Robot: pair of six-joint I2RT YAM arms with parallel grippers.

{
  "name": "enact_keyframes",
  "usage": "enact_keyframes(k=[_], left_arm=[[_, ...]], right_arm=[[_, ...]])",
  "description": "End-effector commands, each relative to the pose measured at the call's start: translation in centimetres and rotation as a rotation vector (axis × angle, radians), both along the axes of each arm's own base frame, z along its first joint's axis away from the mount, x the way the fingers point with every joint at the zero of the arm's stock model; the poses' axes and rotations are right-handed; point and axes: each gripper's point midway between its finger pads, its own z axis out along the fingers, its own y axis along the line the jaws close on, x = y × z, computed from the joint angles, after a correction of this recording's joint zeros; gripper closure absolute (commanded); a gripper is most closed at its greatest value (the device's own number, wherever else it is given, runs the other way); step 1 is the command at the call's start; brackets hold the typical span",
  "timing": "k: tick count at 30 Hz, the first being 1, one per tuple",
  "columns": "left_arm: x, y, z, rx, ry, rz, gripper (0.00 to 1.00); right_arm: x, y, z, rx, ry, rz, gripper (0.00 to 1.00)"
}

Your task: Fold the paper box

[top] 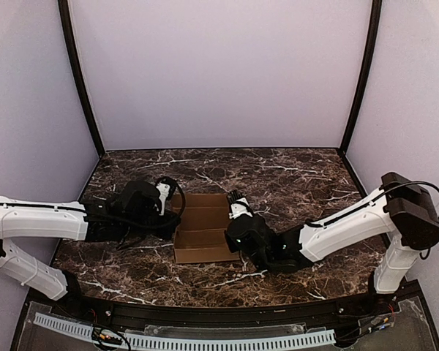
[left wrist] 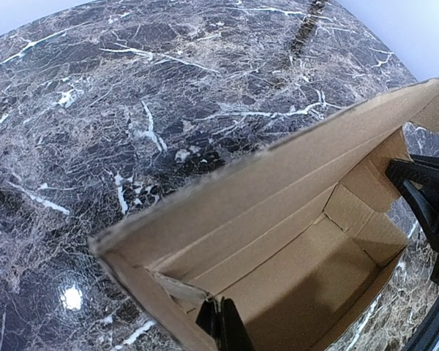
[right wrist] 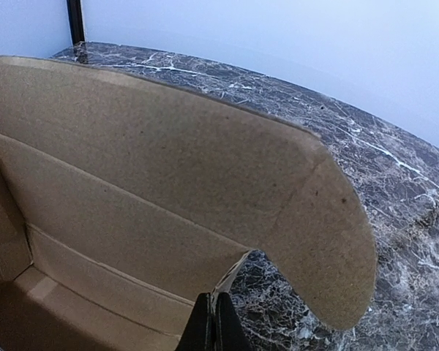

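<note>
The marble table (top: 300, 175) carries the paper box (top: 203, 235) at its middle, between the two arms. The box is partly formed: its floor lies flat and the long wall (left wrist: 278, 168) stands up, with the end panels folded inward. It remains open on top, and a rounded flap (right wrist: 329, 248) sticks out unfolded, so tucking and closing appear to be left. The left gripper (left wrist: 221, 325) is pinched tight on the box's edge at one end. The right gripper (right wrist: 212, 325) is likewise clamped on the wall's edge at the other.
</note>
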Motion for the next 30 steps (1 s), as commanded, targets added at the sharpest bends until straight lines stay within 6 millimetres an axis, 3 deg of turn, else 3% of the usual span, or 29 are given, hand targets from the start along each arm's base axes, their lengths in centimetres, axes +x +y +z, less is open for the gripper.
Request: enact_keyframes(k=[1, 8, 18, 30], left_arm=[[-2.6, -3.6, 1.7, -0.138, 0.009, -0.155, 1.00], [-3.1, -3.6, 1.1, -0.131, 0.018, -0.168, 1.00], [-3.3, -2.8, 0.3, -0.118, 0.024, -0.148, 1.00], [-2.8, -1.7, -0.7, -0.074, 0.020, -0.089, 1.00]], right_arm=[[-3.0, 3.9, -0.8, 0.078, 0.079, 0.146, 1.00], [-2.9, 4.0, -0.3, 0.086, 0.070, 0.145, 1.00], [-3.1, 2.4, -0.8, 0.060, 0.082, 0.115, 0.99], [-2.6, 0.9, 1.5, 0.066, 0.061, 0.090, 0.68]])
